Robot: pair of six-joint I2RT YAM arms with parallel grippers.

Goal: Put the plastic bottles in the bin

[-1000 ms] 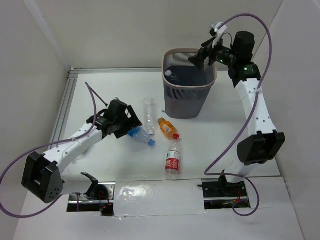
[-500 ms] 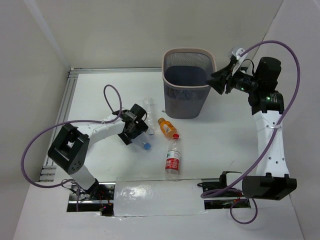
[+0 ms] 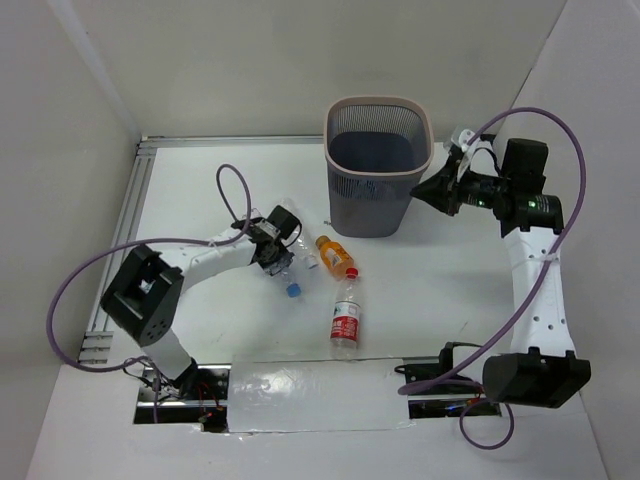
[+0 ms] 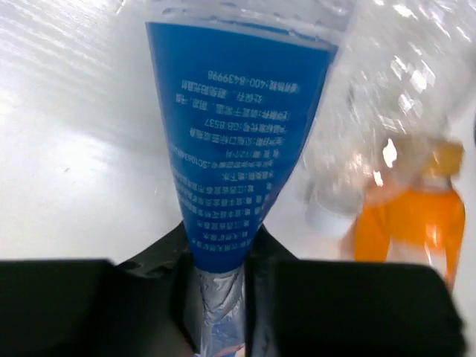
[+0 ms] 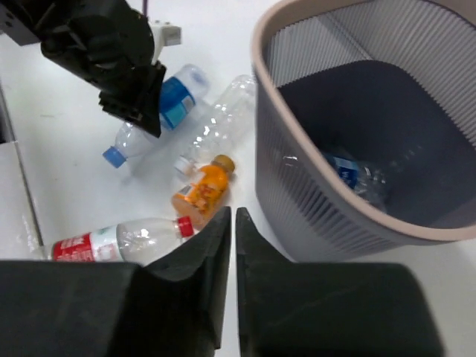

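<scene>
— Down at centre-left of the counter [image 3: 440, 270], the left fingers [image 4: 97, 305] are clamped hard on the blue-labelled bottle [image 4: 238, 134], and you can see its wall pinched in between them!

— That one's lying on its side. What's alongside?

— The clear unlabelled bottle [image 3: 298, 228] is right next to it. Whether the two touch, I can't tell. The orange bottle [image 3: 335, 256] is just beside that, and the red-labelled bottle [image 3: 345, 317] lies nearer the arms' bases, its cap up close to the orange one.

— And the bin [image 3: 375, 205]?

— It's a dark grey mesh wastebasket with a pale rim, standing upright toward the back of the counter. A second blue-labelled bottle [image 5: 349, 172] is lying on its floor.

— And the other arm?

— The right fingers [image 5: 186, 290] are pressed together with nothing between them. They're held up off the counter just beside the bin's right wall, with the tips pointing toward it.
</scene>
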